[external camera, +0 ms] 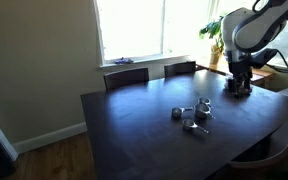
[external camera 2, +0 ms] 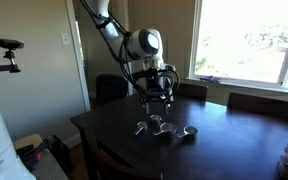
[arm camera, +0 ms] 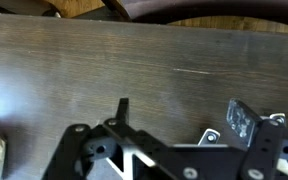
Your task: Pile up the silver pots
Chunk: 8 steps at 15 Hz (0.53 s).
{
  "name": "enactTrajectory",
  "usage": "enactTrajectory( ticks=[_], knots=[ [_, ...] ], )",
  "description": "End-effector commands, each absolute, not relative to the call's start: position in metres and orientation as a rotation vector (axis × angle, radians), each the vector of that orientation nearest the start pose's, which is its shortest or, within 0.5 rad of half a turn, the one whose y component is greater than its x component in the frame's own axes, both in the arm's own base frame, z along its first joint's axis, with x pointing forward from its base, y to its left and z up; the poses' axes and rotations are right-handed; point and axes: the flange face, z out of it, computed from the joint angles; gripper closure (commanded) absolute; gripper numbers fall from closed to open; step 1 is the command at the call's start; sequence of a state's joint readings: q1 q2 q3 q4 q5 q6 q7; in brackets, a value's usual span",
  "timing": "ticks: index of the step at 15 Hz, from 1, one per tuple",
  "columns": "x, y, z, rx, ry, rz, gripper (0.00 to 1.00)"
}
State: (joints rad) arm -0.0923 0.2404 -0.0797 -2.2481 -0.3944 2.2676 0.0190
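Dark wood grain of the worktop (arm camera: 104,60) fills the wrist view, with pot handles seen at the lower right. The fingers (arm camera: 241,118) of the gripper (arm camera: 181,112) are spread wide, with nothing held between them. In an exterior view the bare near half of the worktop is followed by the silver pots (external camera: 190,125), gathered close together but not stacked, at about the worktop's middle; whether any two touch cannot be told. The gripper (external camera: 240,88) is seen beyond them, at about 2 o'clock from the pots and well apart, near a far edge. Farthest off, two chair backs (external camera: 126,75) and a bright window (external camera: 149,30) are seen.

The approach to a first pot is judged to be the step in hand; none is yet lifted. For it to be done well, the gripper should be carried over the cluster toward 8 o'clock, held high until centred on one pot, and the fingers turned so that one rim wall is straddled, clear of the handle and the neighbours. A slow descent is advised, since light pots are likely to skid if nudged.
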Motion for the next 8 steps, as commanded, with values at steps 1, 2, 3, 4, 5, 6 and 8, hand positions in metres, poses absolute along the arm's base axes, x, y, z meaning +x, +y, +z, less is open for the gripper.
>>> enactTrajectory(
  ticks=[1,2,3,4,5,6,8],
  knots=[
    [0.514,-0.084,0.219,-3.381,-0.342,0.423,0.00],
    [0.515,-0.081,0.213,-3.375,-0.370,0.423,0.00],
    [0.515,-0.077,0.207,-3.362,-0.384,0.415,0.00],
    [0.515,-0.075,0.202,-3.351,-0.406,0.417,0.00],
    [0.516,-0.075,0.201,-3.359,-0.397,0.406,0.00],
    [0.517,-0.076,0.202,-3.369,-0.348,0.389,0.00],
    [0.516,-0.076,0.198,-3.354,-0.357,0.420,0.00]
  ],
)
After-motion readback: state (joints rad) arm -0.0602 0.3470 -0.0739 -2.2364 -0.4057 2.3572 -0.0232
